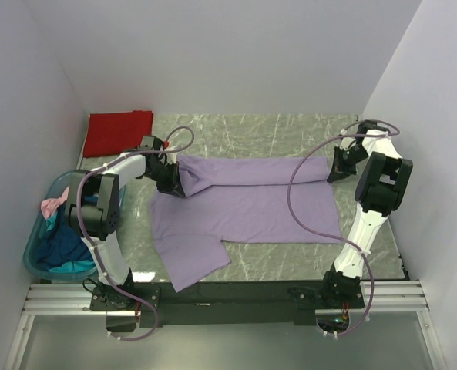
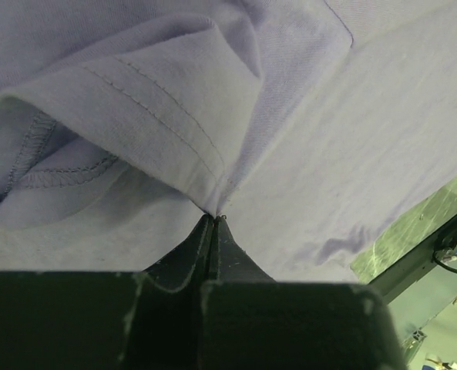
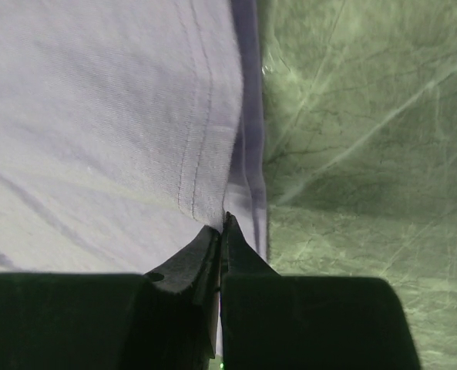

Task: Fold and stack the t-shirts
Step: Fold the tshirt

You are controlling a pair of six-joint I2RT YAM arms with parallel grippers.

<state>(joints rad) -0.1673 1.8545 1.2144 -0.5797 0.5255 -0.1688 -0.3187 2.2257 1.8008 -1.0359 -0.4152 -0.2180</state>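
- Currently the light purple t-shirt (image 1: 251, 208) lies spread on the table (image 1: 290, 131), far edge folded over.
- Your left gripper (image 2: 214, 220) is pinched shut on its folded corner, and your right gripper (image 3: 222, 222) on the stitched hem.

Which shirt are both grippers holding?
The light purple t-shirt, spread mid-table, pinched at both ends; the red t-shirt lies apart, others sit in the tub.

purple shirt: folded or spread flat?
Partly folded: the light purple t-shirt has its far edge doubled over, pinched by left gripper and right gripper; near sleeve lies spread.
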